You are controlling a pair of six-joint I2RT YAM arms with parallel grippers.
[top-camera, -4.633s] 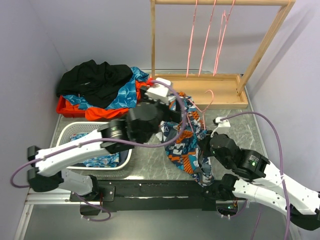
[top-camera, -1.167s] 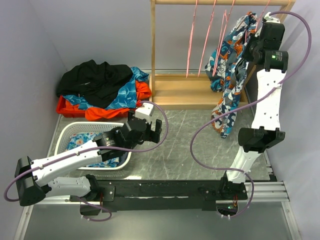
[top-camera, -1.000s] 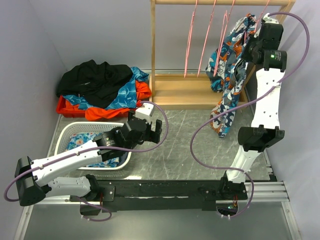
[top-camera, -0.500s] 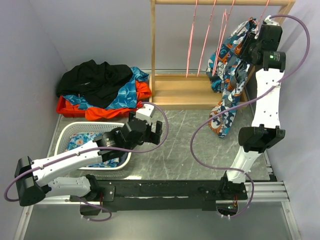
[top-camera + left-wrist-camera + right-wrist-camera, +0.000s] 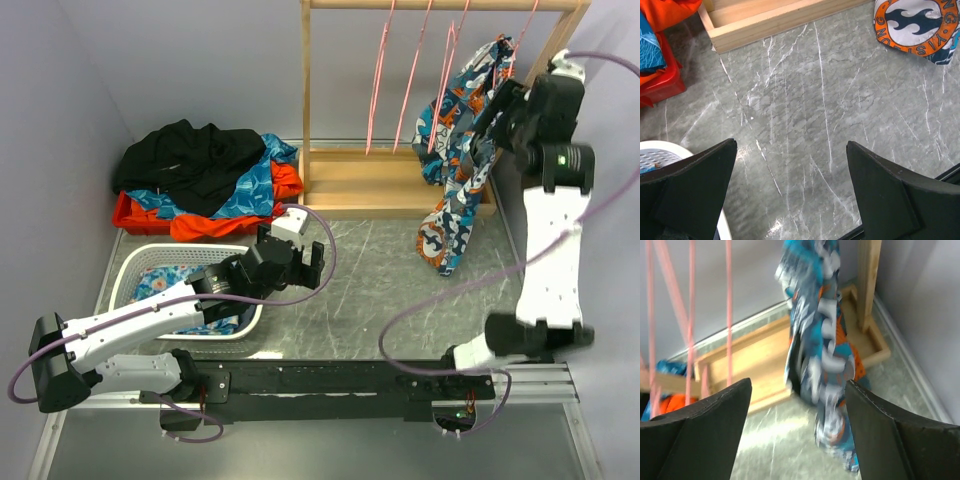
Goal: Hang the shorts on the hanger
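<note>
I see a grey, marble-veined table (image 5: 380, 290). At 8 o'clock a white basket (image 5: 150, 252) stands on it, and at 10 o'clock a red bin (image 5: 135, 218). The flat wooden base of the rack (image 5: 390, 190) lies from 12 to 2 o'clock. The shorts (image 5: 455, 170) hang down to the table at 2 o'clock; I cannot tell whether they touch.

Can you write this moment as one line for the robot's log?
shorts: hanging on wooden rack | right gripper: open, empty, facing shorts | left gripper: open, empty, over table
</note>
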